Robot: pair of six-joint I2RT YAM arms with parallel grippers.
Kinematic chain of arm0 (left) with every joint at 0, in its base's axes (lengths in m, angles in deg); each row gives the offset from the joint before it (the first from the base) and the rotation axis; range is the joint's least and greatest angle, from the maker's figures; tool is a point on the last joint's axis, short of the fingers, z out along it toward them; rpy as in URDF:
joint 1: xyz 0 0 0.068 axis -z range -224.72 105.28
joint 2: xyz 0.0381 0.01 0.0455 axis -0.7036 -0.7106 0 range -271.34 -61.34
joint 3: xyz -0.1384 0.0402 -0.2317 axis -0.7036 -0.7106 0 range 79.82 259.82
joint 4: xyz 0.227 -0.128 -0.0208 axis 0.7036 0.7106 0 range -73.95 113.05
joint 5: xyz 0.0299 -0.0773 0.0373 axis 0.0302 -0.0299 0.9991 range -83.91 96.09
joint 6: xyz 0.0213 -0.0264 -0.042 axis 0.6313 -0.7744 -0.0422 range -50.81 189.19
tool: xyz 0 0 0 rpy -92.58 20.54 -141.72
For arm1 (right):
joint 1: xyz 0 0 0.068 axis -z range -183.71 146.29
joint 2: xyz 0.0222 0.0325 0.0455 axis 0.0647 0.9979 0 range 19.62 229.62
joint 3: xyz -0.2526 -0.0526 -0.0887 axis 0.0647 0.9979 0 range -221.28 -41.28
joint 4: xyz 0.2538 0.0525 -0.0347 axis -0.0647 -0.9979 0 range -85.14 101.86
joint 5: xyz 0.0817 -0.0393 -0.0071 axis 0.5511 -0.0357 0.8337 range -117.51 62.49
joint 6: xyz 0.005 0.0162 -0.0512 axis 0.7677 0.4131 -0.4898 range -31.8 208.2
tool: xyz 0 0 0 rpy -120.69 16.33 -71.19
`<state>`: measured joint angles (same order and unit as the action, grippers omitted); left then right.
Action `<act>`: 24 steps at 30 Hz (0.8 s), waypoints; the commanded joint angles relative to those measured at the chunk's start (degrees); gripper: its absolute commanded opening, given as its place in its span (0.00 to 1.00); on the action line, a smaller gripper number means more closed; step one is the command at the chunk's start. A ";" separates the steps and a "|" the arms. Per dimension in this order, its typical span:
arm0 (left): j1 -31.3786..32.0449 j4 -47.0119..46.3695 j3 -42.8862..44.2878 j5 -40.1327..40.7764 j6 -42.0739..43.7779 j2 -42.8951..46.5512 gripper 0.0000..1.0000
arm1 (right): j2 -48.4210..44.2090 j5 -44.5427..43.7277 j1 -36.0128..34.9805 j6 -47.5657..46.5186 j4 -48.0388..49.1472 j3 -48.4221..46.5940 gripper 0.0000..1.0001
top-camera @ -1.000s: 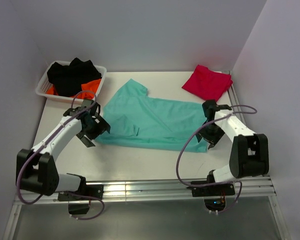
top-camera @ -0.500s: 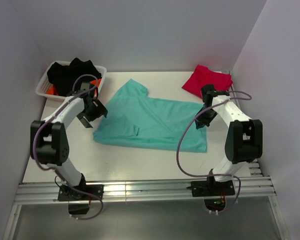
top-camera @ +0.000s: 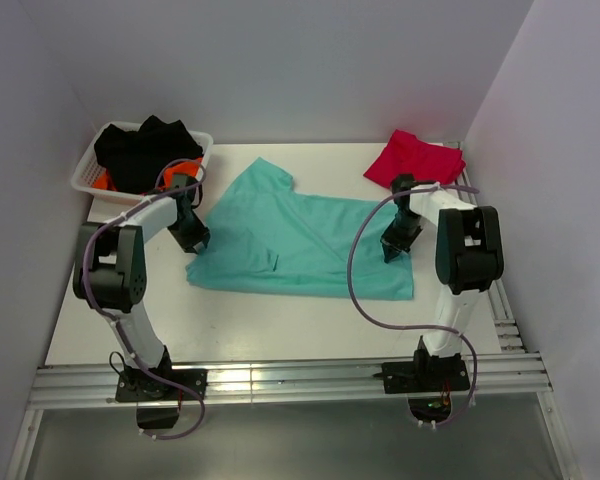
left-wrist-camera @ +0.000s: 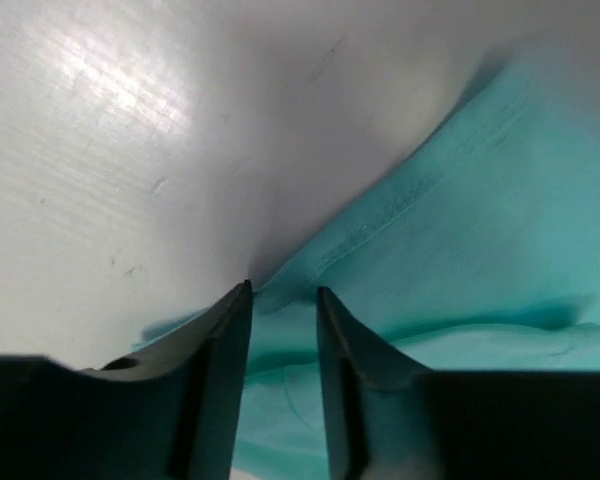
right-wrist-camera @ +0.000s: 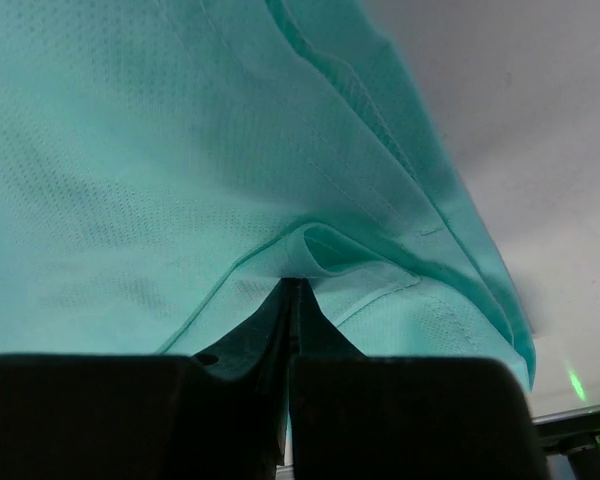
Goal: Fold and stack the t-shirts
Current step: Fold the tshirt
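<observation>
A teal-green t-shirt [top-camera: 300, 245] lies spread flat in the middle of the table. A crimson-red t-shirt [top-camera: 415, 165] lies folded at the back right. My left gripper [top-camera: 193, 240] is down at the teal shirt's left edge. In the left wrist view its fingers [left-wrist-camera: 283, 290] stand a narrow gap apart, with the teal hem [left-wrist-camera: 500, 200] lying between them. My right gripper [top-camera: 392, 248] is on the shirt's right edge. In the right wrist view its tips [right-wrist-camera: 298, 283] meet, pinching a small raised fold of the teal fabric [right-wrist-camera: 130, 150].
A white basket [top-camera: 85, 180] at the back left holds black and orange clothes. Grey walls close the table on the left, back and right. A metal rail runs along the near edge by the arm bases.
Both arms swung inward and down to the teal shirt's side edges. The left fingers narrowed from wide open. The right fingers closed onto a fold of the shirt.
</observation>
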<state>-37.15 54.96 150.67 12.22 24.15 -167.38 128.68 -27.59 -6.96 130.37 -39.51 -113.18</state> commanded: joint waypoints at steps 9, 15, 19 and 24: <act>0.51 3.88 -16.44 3.18 -6.64 12.26 0.01 | 3.53 -0.19 0.17 -2.97 2.24 -3.34 0.00; 0.51 7.39 -16.62 4.77 -8.22 16.30 0.01 | 4.76 0.52 0.17 -5.69 1.37 -6.32 0.00; 0.51 12.49 -7.42 6.96 -8.40 18.58 0.44 | 3.19 -1.14 0.17 -6.14 -2.58 -12.19 0.35; 0.51 19.97 13.49 8.99 -5.07 16.31 0.79 | -0.24 -1.60 0.26 -6.40 -7.68 -20.37 0.66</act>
<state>-36.75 71.77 151.83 18.14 16.83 -152.24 133.05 -27.57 -6.93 124.52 -43.75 -128.13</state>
